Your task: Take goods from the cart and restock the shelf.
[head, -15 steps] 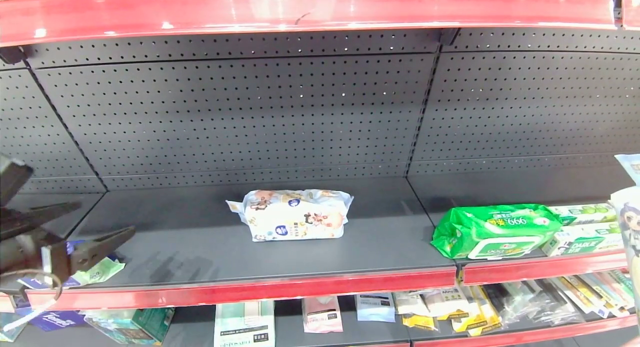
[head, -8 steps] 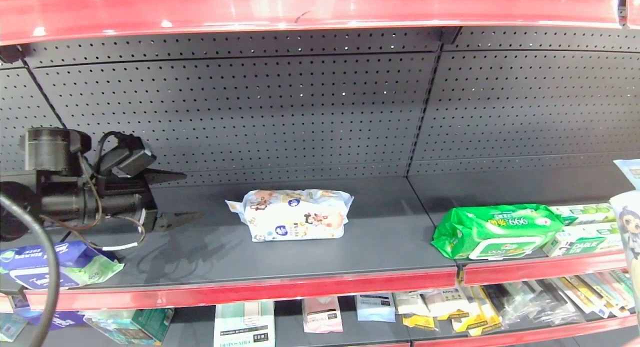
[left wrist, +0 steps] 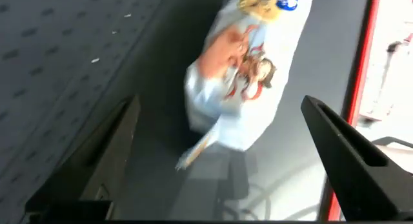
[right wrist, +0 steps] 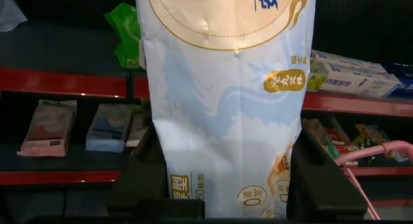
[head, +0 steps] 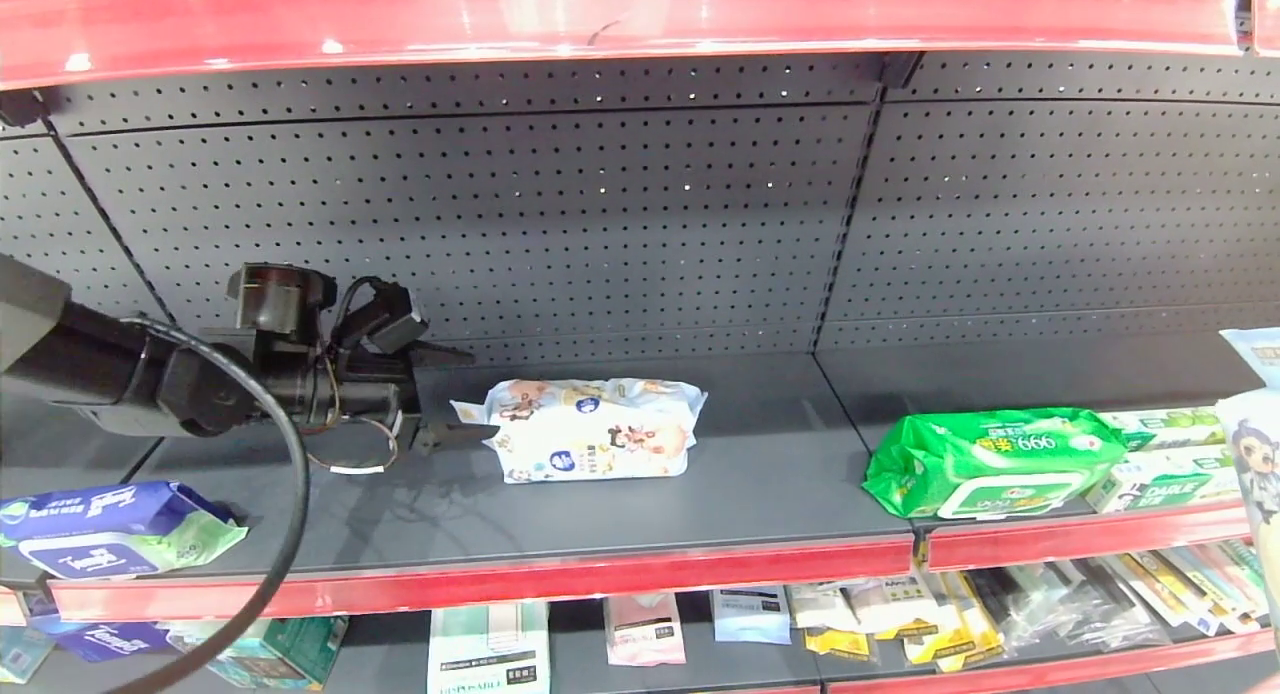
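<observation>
Green wipes pack point(head: 990, 459) is seen well beyond. Printed wipes pack point(head: 590, 429) is caught just ahead of left gripper point(head: 455, 394), fingers spread wide, nothing held. White bag point(right wrist: 226, 108) is clamped between right gripper point(right wrist: 222, 179) fingers.

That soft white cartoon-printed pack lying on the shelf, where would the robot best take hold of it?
Probably across its narrow width near the left end, coming along the shelf from the left. The pack lies flat with that end facing the open left gripper, whose fingers spread wider than it.
</observation>
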{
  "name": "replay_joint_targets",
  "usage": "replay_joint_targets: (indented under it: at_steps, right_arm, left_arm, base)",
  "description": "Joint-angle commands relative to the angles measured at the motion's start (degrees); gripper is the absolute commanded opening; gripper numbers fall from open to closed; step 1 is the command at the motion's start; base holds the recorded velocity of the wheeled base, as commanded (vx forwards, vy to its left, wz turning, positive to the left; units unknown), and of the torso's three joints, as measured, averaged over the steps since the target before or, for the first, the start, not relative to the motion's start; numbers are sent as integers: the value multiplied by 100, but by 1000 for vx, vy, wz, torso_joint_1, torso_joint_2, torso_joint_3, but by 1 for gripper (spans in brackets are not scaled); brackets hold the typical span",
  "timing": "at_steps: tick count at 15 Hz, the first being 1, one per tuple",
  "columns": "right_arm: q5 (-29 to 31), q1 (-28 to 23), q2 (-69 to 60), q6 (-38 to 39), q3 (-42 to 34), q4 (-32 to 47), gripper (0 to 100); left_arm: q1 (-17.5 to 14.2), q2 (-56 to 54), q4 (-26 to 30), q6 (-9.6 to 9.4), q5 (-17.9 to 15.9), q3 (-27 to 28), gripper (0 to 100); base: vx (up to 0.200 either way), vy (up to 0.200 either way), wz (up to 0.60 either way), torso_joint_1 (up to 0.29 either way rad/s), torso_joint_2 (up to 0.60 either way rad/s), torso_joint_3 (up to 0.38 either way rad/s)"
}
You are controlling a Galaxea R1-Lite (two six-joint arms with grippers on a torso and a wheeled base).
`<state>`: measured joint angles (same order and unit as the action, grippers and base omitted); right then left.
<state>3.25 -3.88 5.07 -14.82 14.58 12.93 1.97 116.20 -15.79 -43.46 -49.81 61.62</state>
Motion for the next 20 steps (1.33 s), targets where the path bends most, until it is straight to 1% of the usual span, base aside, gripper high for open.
replay_joint_targets:
  at_steps: [1, 4, 5, 7, 9, 15, 17, 20]
  right_arm:
    - [0, 1, 20, -3, -17, -10, 0]
    - [8, 1, 20, -3, -34, -10, 0]
    - [8, 1, 20, -21, -34, -10, 0]
    - [79, 1, 20, -21, -25, -19, 0]
    - [79, 1, 20, -21, -34, -19, 0]
    - [70, 1, 20, -21, -175, -19, 0]
    - [70, 1, 20, -21, -228, -28, 0]
    - [70, 1, 20, -21, -245, -28, 0]
  left_arm:
    - [145, 368, -3, 4, -99, 438, 100]
    - [312, 685, 14, 4, -240, 1027, 100]
    - [374, 764, 14, 4, -284, 1080, 100]
    - [497, 834, 23, 4, -336, 1097, 100]
    - [541, 896, 14, 4, -398, 1115, 100]
    - [550, 1150, -21, -31, -398, 1159, 100]
    - [594, 1177, -21, -66, -468, 1212, 100]
    - [620, 1317, -12, -75, -495, 1440, 100]
  base:
    - [0, 0, 0, 0, 0, 0]
    - [0, 0, 0, 0, 0, 0]
    - [0, 0, 0, 0, 0, 0]
    - [0, 0, 0, 0, 0, 0]
    - [0, 0, 0, 0, 0, 0]
    - [0, 0, 0, 0, 0, 0]
    - [0, 0, 0, 0, 0, 0]
    - [0, 0, 0, 0, 0, 0]
